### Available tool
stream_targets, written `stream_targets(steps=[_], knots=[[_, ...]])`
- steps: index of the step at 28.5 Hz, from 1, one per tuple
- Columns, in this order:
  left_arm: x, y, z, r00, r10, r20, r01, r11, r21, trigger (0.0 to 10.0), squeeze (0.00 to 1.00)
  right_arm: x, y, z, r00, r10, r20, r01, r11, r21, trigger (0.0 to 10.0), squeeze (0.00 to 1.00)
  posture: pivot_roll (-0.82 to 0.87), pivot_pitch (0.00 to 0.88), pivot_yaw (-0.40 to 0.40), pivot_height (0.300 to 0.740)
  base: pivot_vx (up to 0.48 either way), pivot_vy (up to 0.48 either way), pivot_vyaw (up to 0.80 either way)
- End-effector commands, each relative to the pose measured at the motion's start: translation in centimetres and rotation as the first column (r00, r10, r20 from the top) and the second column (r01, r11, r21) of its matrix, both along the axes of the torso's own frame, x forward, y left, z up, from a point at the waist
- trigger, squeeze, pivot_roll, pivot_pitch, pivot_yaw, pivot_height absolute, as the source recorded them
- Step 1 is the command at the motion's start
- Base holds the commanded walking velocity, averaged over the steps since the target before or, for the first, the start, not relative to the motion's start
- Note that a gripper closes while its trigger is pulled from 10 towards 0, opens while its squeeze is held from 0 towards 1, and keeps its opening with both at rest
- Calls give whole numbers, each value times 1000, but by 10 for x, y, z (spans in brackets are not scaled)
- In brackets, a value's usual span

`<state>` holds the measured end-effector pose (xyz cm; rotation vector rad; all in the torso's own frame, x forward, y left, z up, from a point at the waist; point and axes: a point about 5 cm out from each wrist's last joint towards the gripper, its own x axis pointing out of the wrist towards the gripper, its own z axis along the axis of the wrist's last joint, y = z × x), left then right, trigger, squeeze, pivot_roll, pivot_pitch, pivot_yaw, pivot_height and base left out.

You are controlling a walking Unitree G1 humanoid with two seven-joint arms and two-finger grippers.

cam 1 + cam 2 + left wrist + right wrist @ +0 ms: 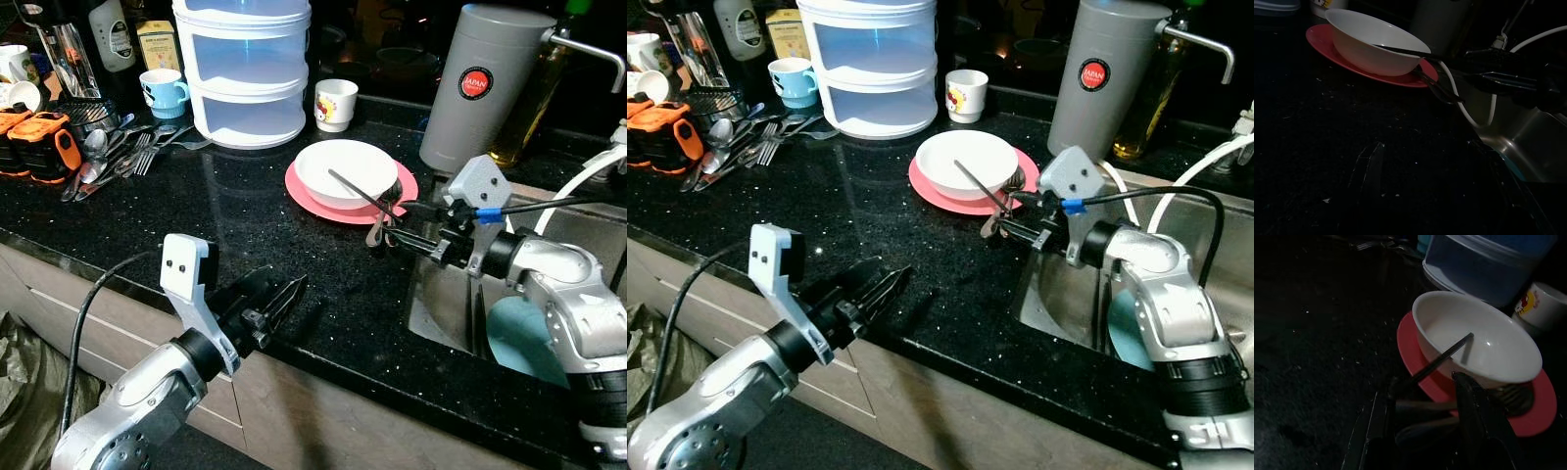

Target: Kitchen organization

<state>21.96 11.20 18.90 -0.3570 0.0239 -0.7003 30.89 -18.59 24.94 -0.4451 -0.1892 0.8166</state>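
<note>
Left gripper (277, 299), fingers apart, hovers at the counter (196, 225) front edge. Right gripper (397, 223), fingers apart around cutlery (377, 230), sits at the pink plate's (312, 201) rim beside the sink (441, 304).

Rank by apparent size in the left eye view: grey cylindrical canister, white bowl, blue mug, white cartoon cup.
1. Grey cylindrical canister
2. White bowl
3. Blue mug and white cartoon cup: they look alike; not ranked.
</note>
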Motion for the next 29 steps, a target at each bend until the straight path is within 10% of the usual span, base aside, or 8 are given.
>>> stream_targets(steps=[1,4,5,7,20,29], knots=[[2,-1,-2,1000,-1,-9,2,1000,2,10000,0,-1,0,6,1000,5,18,-5,1000,5,10000,0,98,0,-12,740,0,0,0],[2,-1,-2,1000,-2,-9,2,1000,2,10000,0,-1,0,5,1000,4,17,-4,1000,0,10000,0,98,0,-13,740,0,0,0],[2,-1,-2,1000,-2,-8,2,1000,2,10000,0,0,0,4,1000,3,18,-3,1000,-3,1804,0,100,0,-14,740,0,0,0],[2,-2,-2,1000,-2,-7,2,1000,2,10000,0,-1,1,4,1000,8,16,-8,1000,-6,0,0,100,0,-13,740,0,0,0],[2,-1,-2,1000,0,-6,0,1000,2,10000,0,0,0,5,1000,-11,25,10,1000,7,0,0,98,0,-12,740,0,0,0],[3,0,-1,1000,2,-2,-2,1000,4,10000,0,3,-4,30,996,-40,80,16,961,277,0,0,99,0,-8,740,0,0,0]])
